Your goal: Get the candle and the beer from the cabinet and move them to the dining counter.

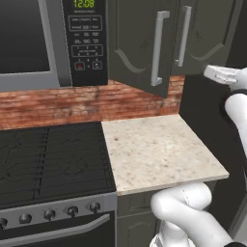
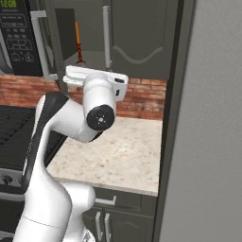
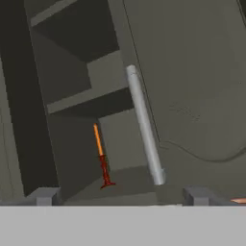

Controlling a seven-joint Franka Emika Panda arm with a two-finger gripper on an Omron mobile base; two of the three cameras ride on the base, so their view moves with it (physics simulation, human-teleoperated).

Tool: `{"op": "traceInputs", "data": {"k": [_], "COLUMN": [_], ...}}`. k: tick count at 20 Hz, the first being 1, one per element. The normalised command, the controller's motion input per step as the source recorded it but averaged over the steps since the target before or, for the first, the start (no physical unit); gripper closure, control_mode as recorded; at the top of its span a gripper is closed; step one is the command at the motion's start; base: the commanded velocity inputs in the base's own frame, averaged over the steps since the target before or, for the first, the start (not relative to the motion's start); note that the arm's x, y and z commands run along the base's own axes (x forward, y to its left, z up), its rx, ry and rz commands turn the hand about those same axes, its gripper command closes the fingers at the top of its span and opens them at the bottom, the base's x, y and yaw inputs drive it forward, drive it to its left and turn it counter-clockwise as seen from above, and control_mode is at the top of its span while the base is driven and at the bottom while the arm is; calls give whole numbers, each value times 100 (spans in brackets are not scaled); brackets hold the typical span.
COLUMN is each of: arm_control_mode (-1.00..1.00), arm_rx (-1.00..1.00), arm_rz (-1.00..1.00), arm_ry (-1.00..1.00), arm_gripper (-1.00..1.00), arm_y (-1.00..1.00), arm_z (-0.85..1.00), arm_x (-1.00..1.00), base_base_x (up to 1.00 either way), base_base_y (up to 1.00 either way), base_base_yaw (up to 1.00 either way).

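Note:
The candle (image 3: pixel 101 156), a thin orange taper on a dark red flared holder, stands upright on the lower shelf of the open cabinet (image 3: pixel 72 96). From the right base it is the candle (image 2: pixel 78 42) just right of the cabinet's (image 2: pixel 137 33) open left door. My gripper (image 3: pixel 122 197) is open, its fingertips (image 3: pixel 45 196) wide apart, short of the shelf with nothing between them. The candle sits ahead and slightly left of the gap. My white hand (image 2: pixel 94 78) hangs below and in front of the cabinet opening. The beer and the dining counter are out of view.
The shut right door's pale bar handle (image 3: pixel 144 125) runs close on the candle's right. The left door (image 1: pixel 140 43) hangs open over a small beige counter slab (image 1: pixel 159 149). A black stove (image 1: pixel 48 159) and microwave (image 1: pixel 48 38) lie to the left, and a tall grey panel (image 2: pixel 212 123) to the right.

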Motion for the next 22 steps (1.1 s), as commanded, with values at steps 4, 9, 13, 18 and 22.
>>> {"op": "traceInputs", "data": {"k": [4,9,13,18,22], "arm_control_mode": [-100,-100,-100,-100,-100], "arm_rx": [36,29,17,8,7], "arm_rz": [0,-1,2,3,1], "arm_ry": [42,42,32,18,11], "arm_gripper": [-100,-100,-100,-100,-100], "arm_y": [-2,0,2,23,57], "arm_z": [0,0,-21,-37,-31], "arm_x": [53,35,9,0,3], "base_base_x": [0,0,0,0,0], "base_base_y": [0,0,0,0,0], "base_base_yaw": [0,0,0,0,0]}}
